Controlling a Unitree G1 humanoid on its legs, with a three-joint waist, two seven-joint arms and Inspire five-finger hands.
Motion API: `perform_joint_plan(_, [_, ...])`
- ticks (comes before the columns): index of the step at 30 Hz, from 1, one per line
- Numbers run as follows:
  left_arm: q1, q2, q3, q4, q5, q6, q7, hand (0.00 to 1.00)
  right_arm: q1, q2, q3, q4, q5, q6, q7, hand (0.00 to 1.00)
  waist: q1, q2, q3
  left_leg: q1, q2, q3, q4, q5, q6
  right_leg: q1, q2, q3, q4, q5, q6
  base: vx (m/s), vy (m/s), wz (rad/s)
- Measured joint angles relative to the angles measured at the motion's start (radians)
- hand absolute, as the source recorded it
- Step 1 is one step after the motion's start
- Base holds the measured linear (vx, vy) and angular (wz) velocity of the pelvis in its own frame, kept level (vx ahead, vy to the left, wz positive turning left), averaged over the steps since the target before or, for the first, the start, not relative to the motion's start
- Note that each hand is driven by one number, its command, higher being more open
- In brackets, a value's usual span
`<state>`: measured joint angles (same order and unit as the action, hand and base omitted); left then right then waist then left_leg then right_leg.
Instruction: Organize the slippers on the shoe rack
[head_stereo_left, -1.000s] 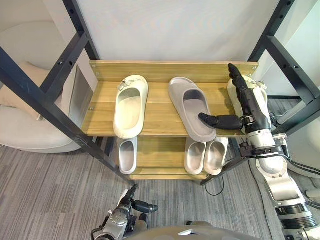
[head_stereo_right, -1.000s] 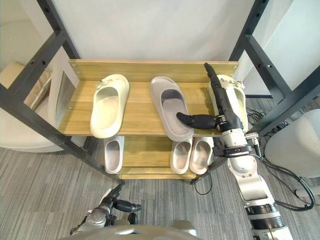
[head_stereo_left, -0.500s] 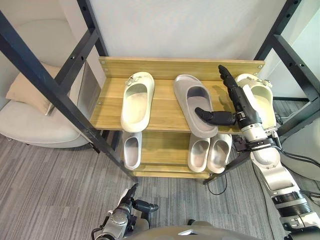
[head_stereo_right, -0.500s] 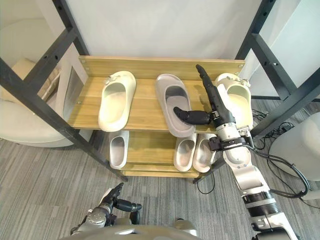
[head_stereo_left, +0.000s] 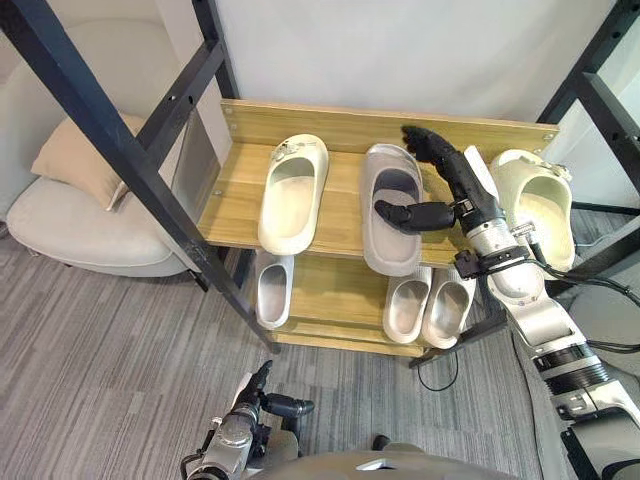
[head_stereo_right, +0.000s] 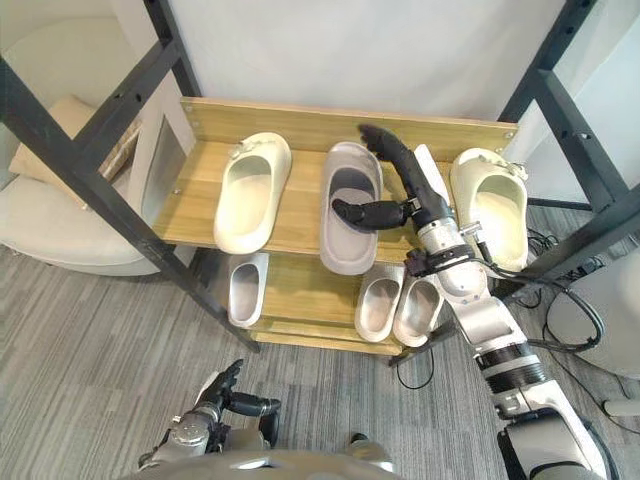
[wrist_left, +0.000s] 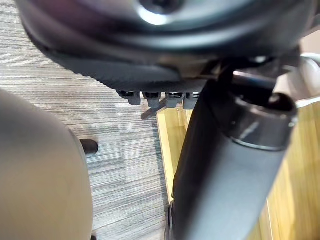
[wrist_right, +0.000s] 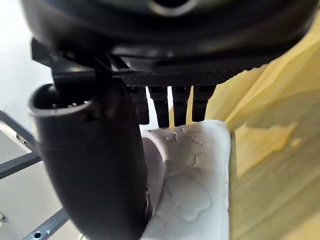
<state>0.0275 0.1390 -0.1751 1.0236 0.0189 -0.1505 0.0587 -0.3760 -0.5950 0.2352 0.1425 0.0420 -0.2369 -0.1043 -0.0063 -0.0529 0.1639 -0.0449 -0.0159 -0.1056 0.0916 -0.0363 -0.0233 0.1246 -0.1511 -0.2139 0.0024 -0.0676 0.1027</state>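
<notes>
Wooden shoe rack (head_stereo_left: 238, 190), left eye view: the grey slipper (head_stereo_left: 392, 250) is lying on the top shelf between the left cream slipper (head_stereo_left: 290, 195) and the right cream slipper (head_stereo_left: 535, 200). The right hand (head_stereo_left: 462, 195) is reaching over the grey slipper, fingers extended and gripping nothing, and the left hand (head_stereo_left: 250, 412) is hanging low and near with relaxed fingers. Right wrist view: the thumb (wrist_right: 95, 165) is lying against the grey slipper.

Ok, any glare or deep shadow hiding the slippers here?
Left eye view: even light, no glare on the grey slipper; the lower slippers sit in the top shelf's shade yet are readable. Left wrist view: a bright glint on the left robot hand's casing.
</notes>
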Motion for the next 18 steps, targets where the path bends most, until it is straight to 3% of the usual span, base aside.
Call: perform_joint_plan(18, [0.000,0.008,0.002,0.000,-0.031,0.000,0.000,1.00,-0.044,-0.002,0.021,0.024,0.042,0.001,0.018,0.00,0.004,-0.006,0.004,-0.004,-0.002,-0.010,0.000,0.003,0.001,0.002,0.000,-0.008,0.000,0.003,-0.002,0.00,0.001,0.01])
